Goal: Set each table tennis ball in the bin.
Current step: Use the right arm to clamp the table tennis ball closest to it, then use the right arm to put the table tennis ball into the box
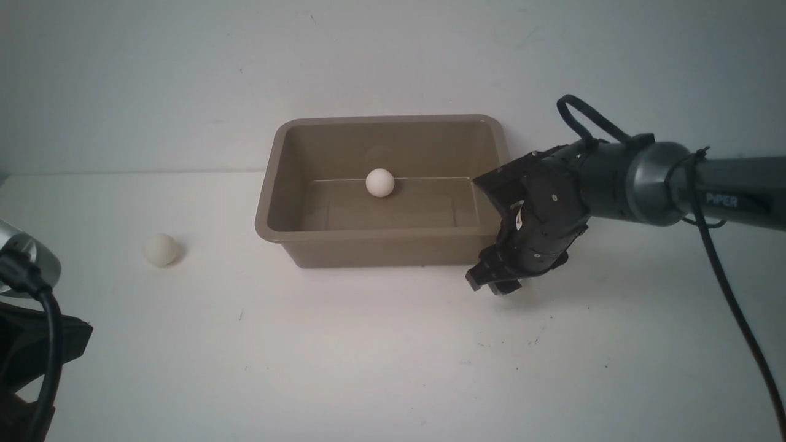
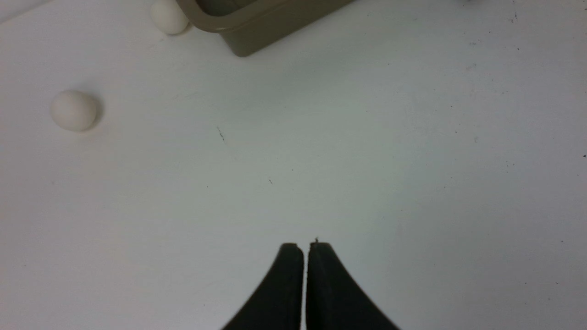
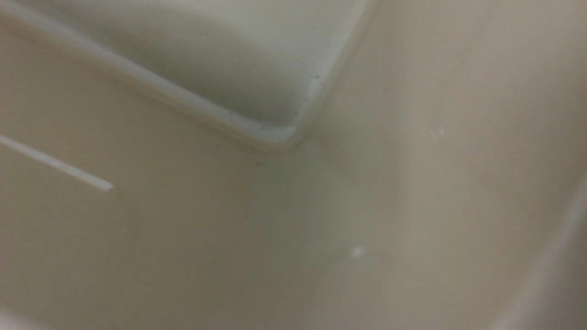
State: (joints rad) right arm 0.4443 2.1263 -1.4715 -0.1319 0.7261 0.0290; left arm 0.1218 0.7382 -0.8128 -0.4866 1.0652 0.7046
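Now one table tennis ball point(image 1: 379, 182) sits inside the bin point(image 1: 381, 234). It rests on the bin's floor, up against the back wall, about halfway along it.

The bin is a tan-brown tub. It stands on the white bench point(image 1: 368, 356), close to the bench's back edge and about in the middle from left to right.

A second ball point(image 1: 161, 250) lies on the bench, well off to the left of the bin and nearer the bench's left edge. It touches only the bench.

The left wrist view shows a third ball point(image 2: 168, 16) too. That one lies on the bench just beside the outside of the bin, close to one of its corners. I cannot tell if it touches the wall.

The right fingers point(image 1: 491, 279) point down beside the bin's front right corner, just outside the rim and above the bench. From the front they look like one dark lump. So I cannot tell if they are wide or narrow, or if they hold anything. The right wrist view is blurry and shows only the bin's tan plastic from very close.

The left fingers point(image 2: 296, 259) are pressed together, tip to tip, with nothing between them. They hang over the bench toward its front left corner, well apart from the bin and from both balls on the bench.
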